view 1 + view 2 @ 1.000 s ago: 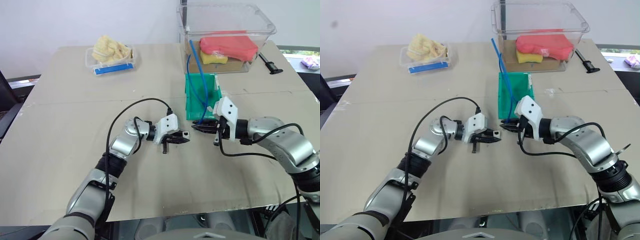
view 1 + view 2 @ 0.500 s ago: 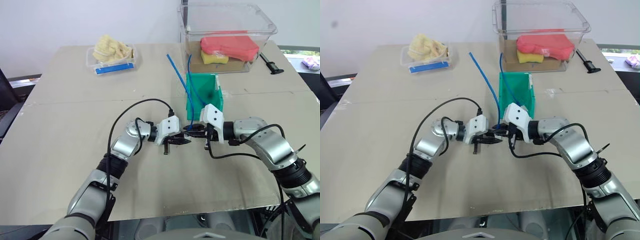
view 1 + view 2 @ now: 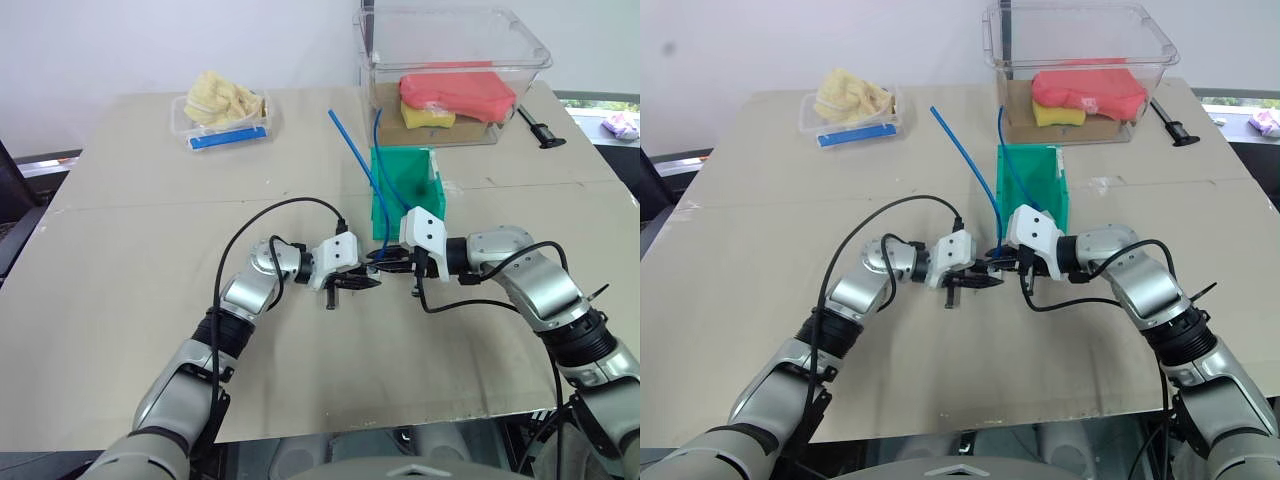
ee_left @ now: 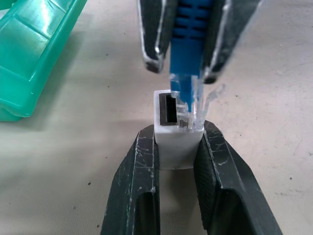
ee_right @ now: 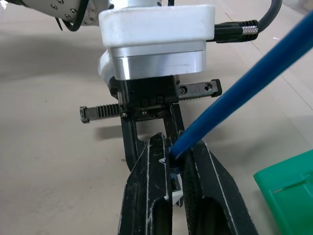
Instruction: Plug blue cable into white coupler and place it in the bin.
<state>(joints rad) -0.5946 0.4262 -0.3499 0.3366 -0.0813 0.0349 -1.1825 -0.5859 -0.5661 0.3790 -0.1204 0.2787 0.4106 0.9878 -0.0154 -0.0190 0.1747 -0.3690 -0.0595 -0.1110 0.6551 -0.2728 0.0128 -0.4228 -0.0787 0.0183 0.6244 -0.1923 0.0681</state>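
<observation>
My left gripper (image 4: 177, 131) is shut on the white coupler (image 4: 178, 147), whose dark socket (image 4: 168, 108) faces the right gripper. My right gripper (image 5: 176, 147) is shut on the plug end of the blue cable (image 3: 965, 155). The clear plug tip (image 4: 194, 105) touches the coupler's face right beside the socket. The two grippers meet tip to tip just in front of the green bin (image 3: 425, 170), left gripper (image 3: 362, 281) and right gripper (image 3: 386, 262) both above the table. The cable's free length slants up and away to the left.
A second blue cord (image 3: 380, 120) arcs from the bin toward the large clear tub (image 3: 455, 50), which holds red and yellow items. A small clear tray (image 3: 222, 110) with a blue strip stands at the back left. A black tool (image 3: 540, 128) lies right of the tub.
My right gripper has moved left with the blue cable until its tip meets the coupler. The cable's free end has swung out to the left of the bin. The left gripper has stayed put.
</observation>
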